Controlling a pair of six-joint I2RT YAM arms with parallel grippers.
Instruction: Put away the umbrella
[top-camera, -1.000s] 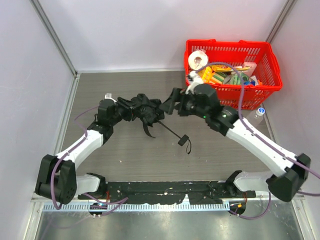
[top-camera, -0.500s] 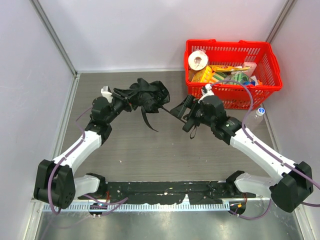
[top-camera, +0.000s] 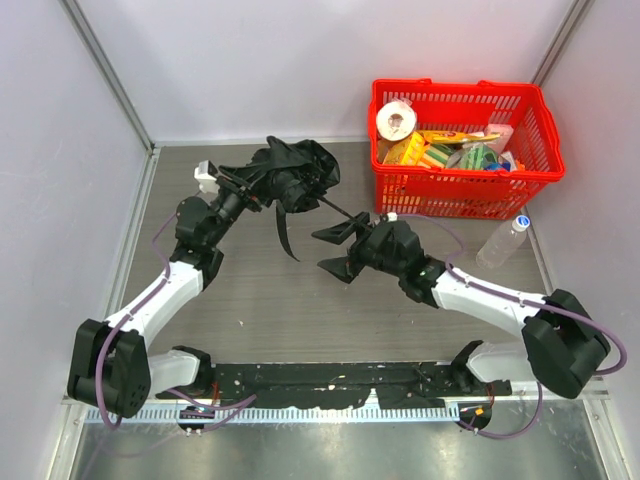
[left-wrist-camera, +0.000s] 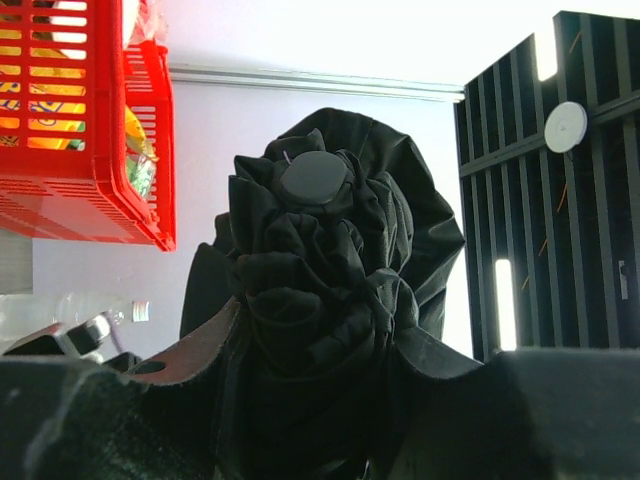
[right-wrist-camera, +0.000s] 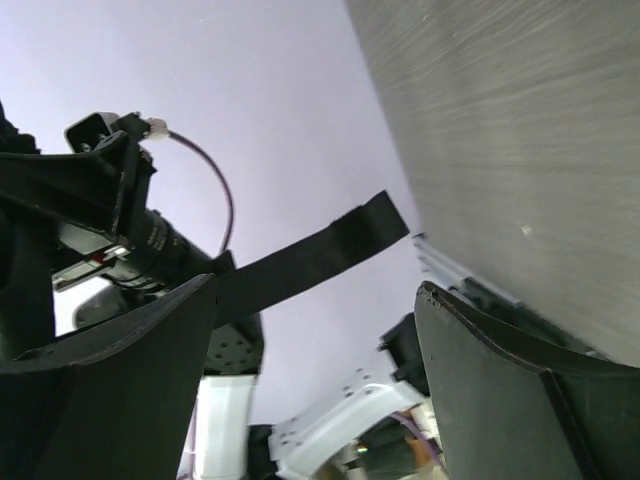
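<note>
The left gripper (top-camera: 243, 188) clamps its jaws on the bunched black fabric of the umbrella (top-camera: 295, 175), holding it off the counter (top-camera: 250, 300) near the far wall, left of the red basket (top-camera: 455, 188). In the left wrist view the crumpled canopy fills the gap between the jaws, with its round end cap (left-wrist-camera: 313, 178) facing the camera. The umbrella's long axis runs from the left jaws down and to the right. Its thin shaft (top-camera: 340, 209) slants toward the right arm's wrist, and where its handle end lies cannot be made out. A loose strap (top-camera: 283, 236) hangs under the bundle. The right gripper (top-camera: 335, 252) sits just on the near side of the shaft, pointing left, with its jaws spread wide and nothing between them. The right wrist view shows only the strap crossing the open gap. So the umbrella lies up and beyond the right jaws, and the left arm alone carries it. The basket is on the right arm's side.
</note>
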